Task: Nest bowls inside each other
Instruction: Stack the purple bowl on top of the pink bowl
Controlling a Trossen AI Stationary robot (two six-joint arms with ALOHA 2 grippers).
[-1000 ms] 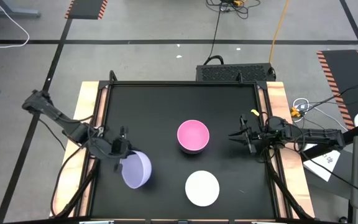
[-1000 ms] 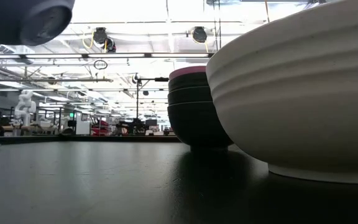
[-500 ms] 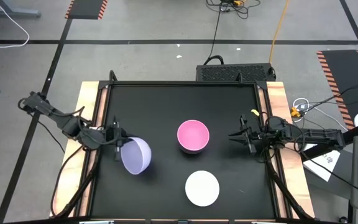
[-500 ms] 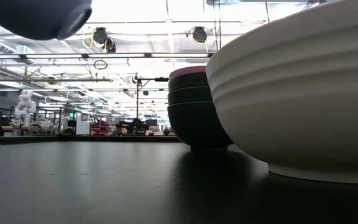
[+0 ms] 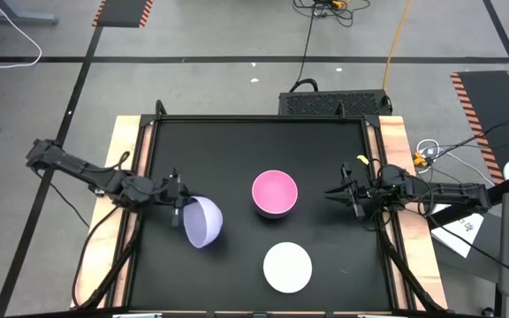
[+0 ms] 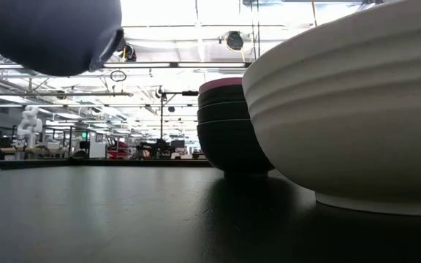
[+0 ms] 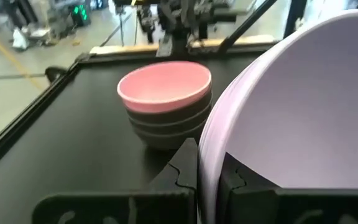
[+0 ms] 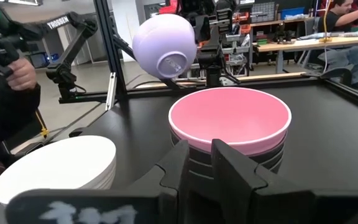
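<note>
Lavender bowl (image 5: 202,222), pinched by left fingers (image 5: 180,201), has moved nearer pink stack (image 5: 275,193).

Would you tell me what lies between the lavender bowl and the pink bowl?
Only bare mat, in the high view: lavender bowl, pink bowl.

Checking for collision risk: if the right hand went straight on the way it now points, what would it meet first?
Probably the stack topped by the round pink plastic bowl. The right hand sits at the table's right edge, aimed straight at that stack, with bare black tabletop between them.
</note>
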